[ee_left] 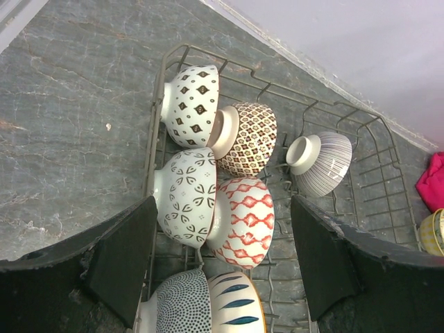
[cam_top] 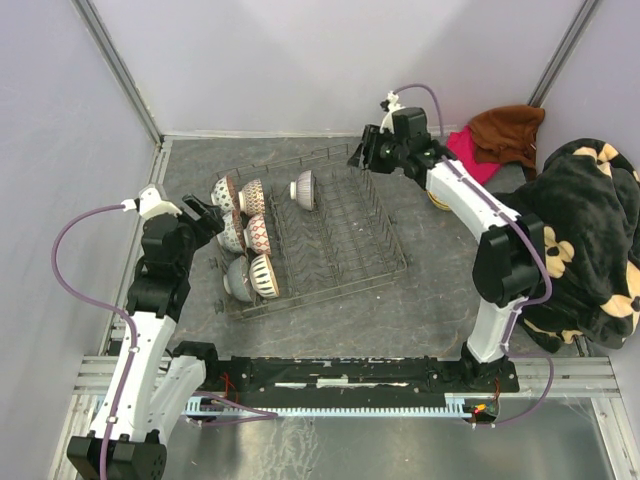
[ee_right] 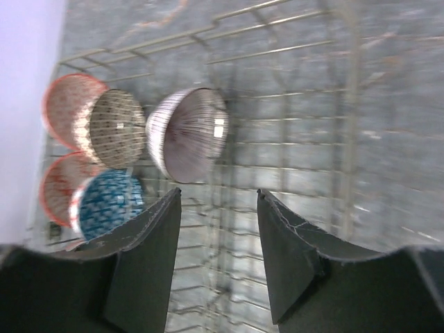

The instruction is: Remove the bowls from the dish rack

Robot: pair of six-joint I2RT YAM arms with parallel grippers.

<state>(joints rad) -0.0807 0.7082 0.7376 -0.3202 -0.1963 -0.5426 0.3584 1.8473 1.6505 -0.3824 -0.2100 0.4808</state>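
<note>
The grey wire dish rack (cam_top: 390, 265) lies mid-table. Several bowls stand on edge in its left end, among them a red lattice bowl (ee_left: 246, 222), a leaf-patterned white bowl (ee_left: 186, 195) and a brown lattice bowl (ee_left: 251, 137). A striped bowl (cam_top: 303, 189) stands apart in the far row. My left gripper (cam_top: 205, 215) hovers open at the rack's left side, and in the left wrist view its jaws (ee_left: 223, 201) frame the red and white bowls without touching. My right gripper (cam_top: 362, 155) hangs open and empty above the rack's far right, with the striped bowl (ee_right: 187, 135) ahead of it.
A yellow bowl (ee_left: 433, 232) sits on the table right of the rack, mostly hidden under the right arm. A pink cloth (cam_top: 470, 150), a brown cloth (cam_top: 508, 135) and a black-and-cream blanket (cam_top: 590, 230) fill the right side. Walls close in behind and left.
</note>
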